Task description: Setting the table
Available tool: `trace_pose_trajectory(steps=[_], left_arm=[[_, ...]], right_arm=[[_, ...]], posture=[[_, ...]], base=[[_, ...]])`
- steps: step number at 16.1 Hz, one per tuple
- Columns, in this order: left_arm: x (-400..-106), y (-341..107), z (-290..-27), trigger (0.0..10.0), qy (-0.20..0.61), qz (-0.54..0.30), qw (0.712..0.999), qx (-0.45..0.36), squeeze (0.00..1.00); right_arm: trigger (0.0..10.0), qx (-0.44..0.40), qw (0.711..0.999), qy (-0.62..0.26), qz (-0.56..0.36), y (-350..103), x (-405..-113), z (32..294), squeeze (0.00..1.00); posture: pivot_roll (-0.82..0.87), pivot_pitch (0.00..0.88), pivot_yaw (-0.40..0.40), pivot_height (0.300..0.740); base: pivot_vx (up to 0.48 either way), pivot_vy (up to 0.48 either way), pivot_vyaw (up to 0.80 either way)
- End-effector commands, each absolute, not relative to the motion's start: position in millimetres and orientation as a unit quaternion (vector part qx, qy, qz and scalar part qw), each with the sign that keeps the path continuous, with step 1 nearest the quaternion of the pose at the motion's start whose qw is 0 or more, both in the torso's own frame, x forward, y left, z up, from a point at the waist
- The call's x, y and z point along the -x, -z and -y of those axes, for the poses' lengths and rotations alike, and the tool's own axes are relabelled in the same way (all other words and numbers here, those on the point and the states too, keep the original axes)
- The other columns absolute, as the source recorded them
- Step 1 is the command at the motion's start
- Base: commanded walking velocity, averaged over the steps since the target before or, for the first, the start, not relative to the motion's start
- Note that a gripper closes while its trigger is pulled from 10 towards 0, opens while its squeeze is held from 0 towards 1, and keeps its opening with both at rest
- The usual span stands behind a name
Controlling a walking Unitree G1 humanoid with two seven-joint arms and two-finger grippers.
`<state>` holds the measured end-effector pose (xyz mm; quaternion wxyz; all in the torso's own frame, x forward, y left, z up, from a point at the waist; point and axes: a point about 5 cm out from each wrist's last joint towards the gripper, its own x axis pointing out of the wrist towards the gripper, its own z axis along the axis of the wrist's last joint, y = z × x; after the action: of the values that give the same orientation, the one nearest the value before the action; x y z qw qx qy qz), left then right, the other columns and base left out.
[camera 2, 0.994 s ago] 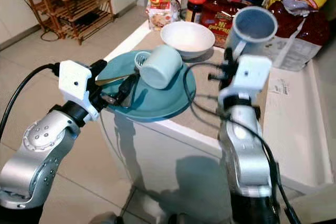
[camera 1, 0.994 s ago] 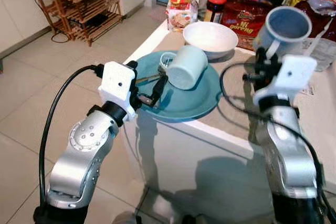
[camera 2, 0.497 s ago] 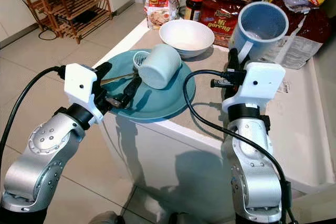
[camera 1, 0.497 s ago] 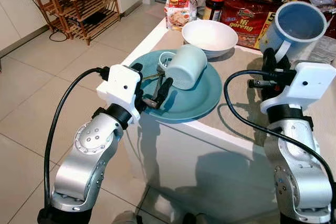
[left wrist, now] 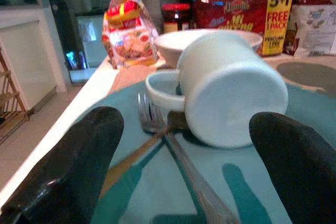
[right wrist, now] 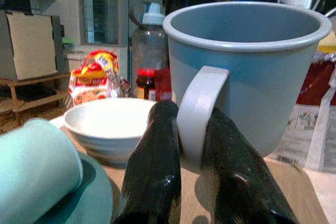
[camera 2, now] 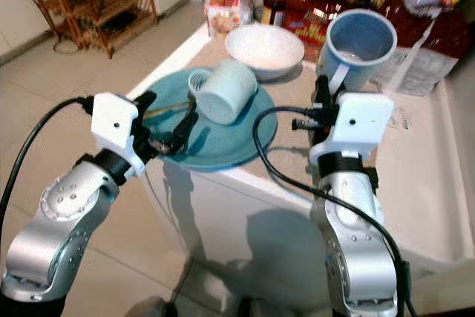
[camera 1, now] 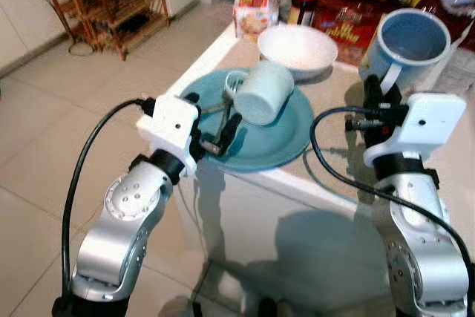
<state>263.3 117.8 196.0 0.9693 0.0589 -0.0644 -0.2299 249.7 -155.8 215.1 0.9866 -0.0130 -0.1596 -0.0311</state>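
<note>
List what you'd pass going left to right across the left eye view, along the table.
Left end effector → teal plate → pale green mug lying on its side → white bowl → blue mug held by its handle in the right end effector.

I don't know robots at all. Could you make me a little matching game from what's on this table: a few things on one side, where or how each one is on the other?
Things:
1. blue mug
2. pale green mug
3. white bowl
4. fork

States:
A. lying on its side on the teal plate
B. held by its handle in the right gripper
C. flat on the plate, beside the tipped mug
D. upright behind the plate

Pairs: 1-B, 2-A, 3-D, 4-C
</note>
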Motion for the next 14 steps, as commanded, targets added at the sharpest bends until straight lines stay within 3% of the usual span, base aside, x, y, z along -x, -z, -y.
trace_pose_trajectory(steps=[1, 5, 14], left_arm=[[-264.1, -198.0, -117.8, 10.0, 0.231, 0.068, 0.968, -0.067, 0.00], [-265.0, -198.7, -120.5, 10.0, 0.233, 0.068, 0.967, -0.080, 0.00], [-268.0, -199.3, -122.0, 10.0, 0.228, 0.071, 0.967, -0.091, 0.00]], right_arm=[[10.0, 0.011, 0.985, 0.033, 0.171, -221.6, -248.1, 155.3, 0.00], [10.0, 0.005, 0.985, 0.039, 0.166, -219.5, -251.2, 156.5, 0.00], [10.0, 0.011, 0.984, 0.062, 0.164, -218.6, -252.8, 161.8, 0.00]], posture=[[0.10, 0.077, -0.033, 0.740], [0.11, 0.071, -0.028, 0.740], [0.12, 0.040, -0.035, 0.740]], base=[[-0.334, 0.000, 0.00], [-0.334, 0.000, 0.00], [0.000, 0.000, 0.00]])
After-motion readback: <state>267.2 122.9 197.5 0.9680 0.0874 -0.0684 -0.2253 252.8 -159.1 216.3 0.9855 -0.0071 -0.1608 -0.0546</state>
